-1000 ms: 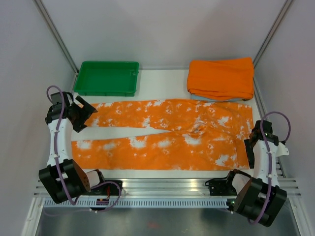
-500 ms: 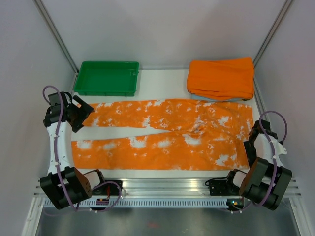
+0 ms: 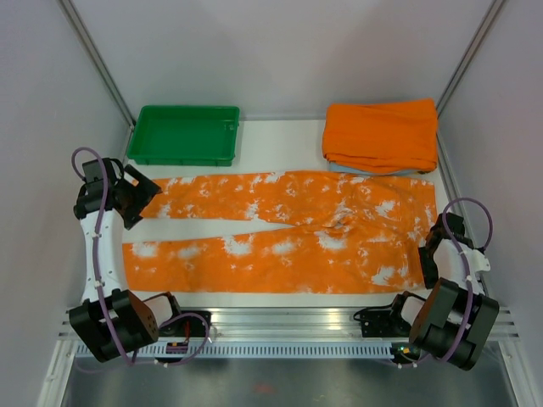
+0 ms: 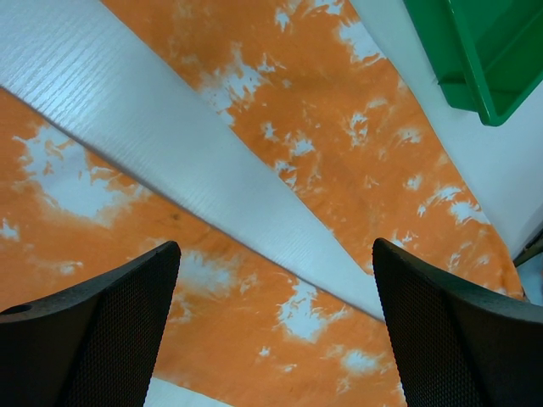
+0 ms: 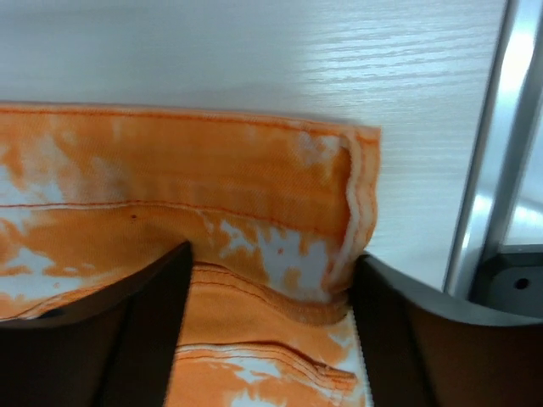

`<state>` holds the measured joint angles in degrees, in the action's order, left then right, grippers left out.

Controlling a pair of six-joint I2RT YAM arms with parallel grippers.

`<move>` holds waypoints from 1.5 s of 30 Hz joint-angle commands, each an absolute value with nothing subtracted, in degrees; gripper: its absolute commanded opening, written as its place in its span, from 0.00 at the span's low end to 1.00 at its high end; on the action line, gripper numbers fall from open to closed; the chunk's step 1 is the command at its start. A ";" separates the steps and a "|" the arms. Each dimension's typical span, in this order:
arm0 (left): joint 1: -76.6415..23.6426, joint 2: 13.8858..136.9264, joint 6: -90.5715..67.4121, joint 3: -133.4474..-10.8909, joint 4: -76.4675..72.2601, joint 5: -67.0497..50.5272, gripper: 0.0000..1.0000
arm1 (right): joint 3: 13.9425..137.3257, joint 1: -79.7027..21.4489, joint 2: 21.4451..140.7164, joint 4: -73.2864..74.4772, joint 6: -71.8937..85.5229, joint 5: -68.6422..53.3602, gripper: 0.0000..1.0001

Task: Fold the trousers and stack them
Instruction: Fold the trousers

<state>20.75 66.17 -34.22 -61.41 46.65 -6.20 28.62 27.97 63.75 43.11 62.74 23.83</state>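
The trousers (image 3: pixel 288 229) lie flat across the table, orange with white splashes. The waist is at the right and the two legs run left with a gap between them. My left gripper (image 3: pixel 146 197) is open at the cuff end of the far leg. In the left wrist view its jaws (image 4: pixel 276 254) stand wide above the near leg (image 4: pixel 280 339), holding nothing. My right gripper (image 3: pixel 427 254) is at the right edge of the waist. In the right wrist view its jaws (image 5: pixel 271 254) are open on either side of the waistband corner (image 5: pixel 322 186).
A green tray (image 3: pixel 182 158) stands at the back left, also in the left wrist view (image 4: pixel 484 59). A plain orange folded cloth (image 3: pixel 382 134) lies at the back right on a light blue cloth (image 3: pixel 344 167). A metal rail (image 3: pixel 288 326) runs along the near edge.
My right gripper has come down to the table at the near right corner of the waist. My left arm has drawn back a little to the left. The near right corner of the trousers has moved slightly left.
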 commanded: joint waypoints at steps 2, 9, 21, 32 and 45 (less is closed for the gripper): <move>20.65 65.04 -36.65 -62.58 47.64 -3.96 1.00 | 26.98 28.21 66.27 41.48 62.40 23.20 0.68; 20.74 63.37 -45.86 -61.88 53.43 2.27 1.00 | 27.42 28.13 67.94 41.92 62.67 19.51 0.51; 20.74 54.85 -62.66 -54.85 66.09 13.27 0.90 | 30.24 28.13 72.77 40.88 56.60 18.38 0.19; 20.83 54.67 -78.57 -45.46 73.31 18.45 0.83 | 33.13 28.12 77.07 38.41 55.20 11.96 0.11; 20.83 37.71 -86.13 -31.12 65.05 32.34 0.94 | 36.04 28.04 83.14 36.74 50.54 9.58 0.09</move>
<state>20.78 39.64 -81.73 -34.57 67.44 26.83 38.50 28.51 78.52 42.54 50.54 17.41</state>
